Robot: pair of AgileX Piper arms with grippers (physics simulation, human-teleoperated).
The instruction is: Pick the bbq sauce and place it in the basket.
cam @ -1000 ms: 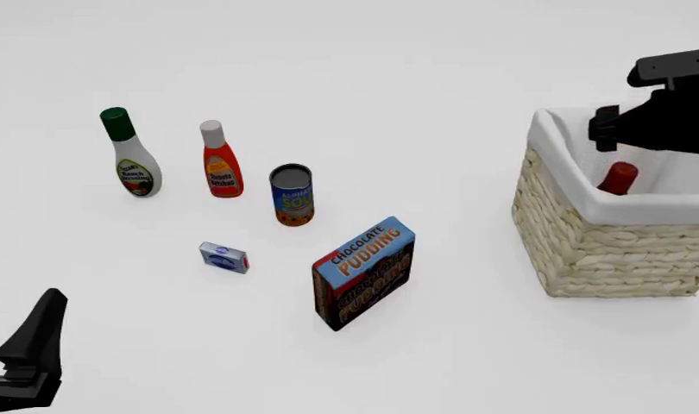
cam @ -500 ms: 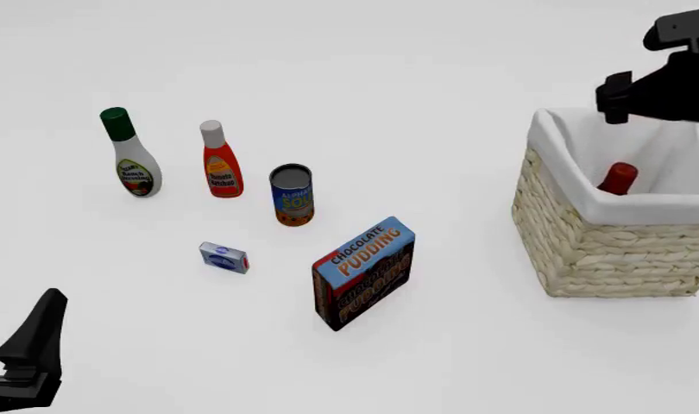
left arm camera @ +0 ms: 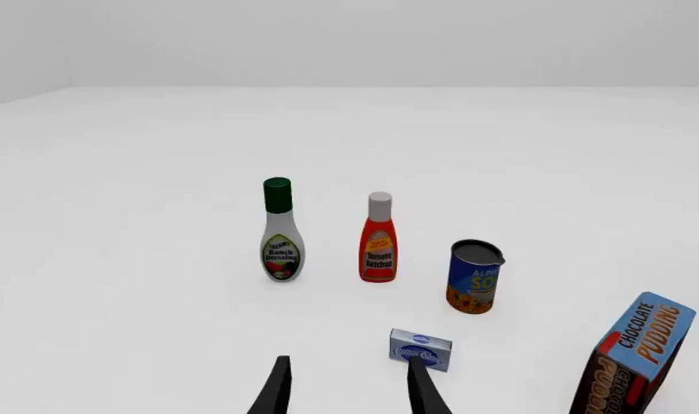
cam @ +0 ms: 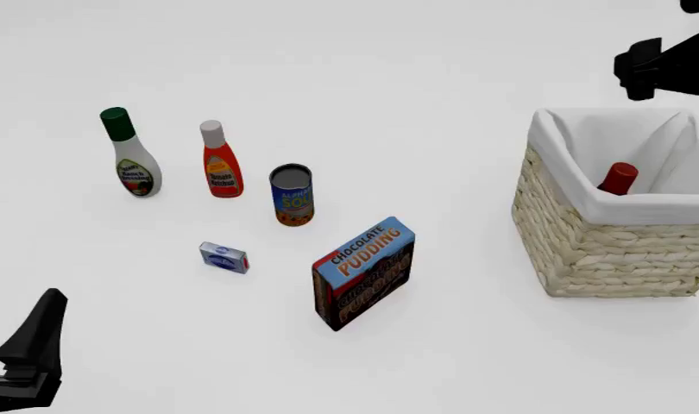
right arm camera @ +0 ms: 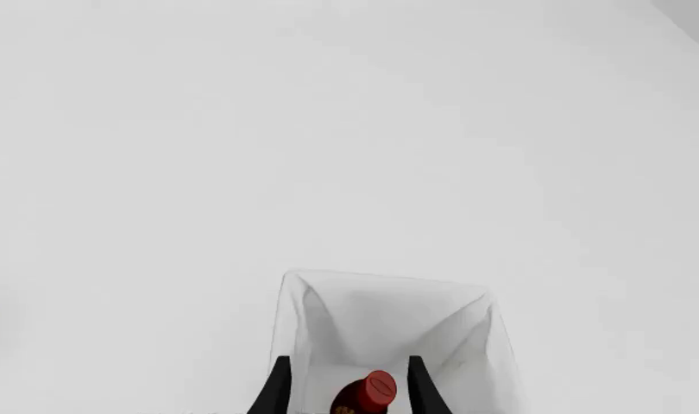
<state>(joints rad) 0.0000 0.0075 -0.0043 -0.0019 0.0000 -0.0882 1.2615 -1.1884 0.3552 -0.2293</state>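
One bbq sauce (cam: 617, 178) (red cap showing) inside basket (cam: 603, 246).

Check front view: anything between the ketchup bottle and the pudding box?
Yes. In the front view the blue soup can stands between the ketchup bottle and the pudding box. The small blue packet lies off that line, nearer the camera.

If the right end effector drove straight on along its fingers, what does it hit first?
Probably the bbq sauce: in the right wrist view its red cap sits between the fingertips of the right end effector, inside the basket. The white lining is behind it. Depth is unclear, so the gap to the cap can't be judged.
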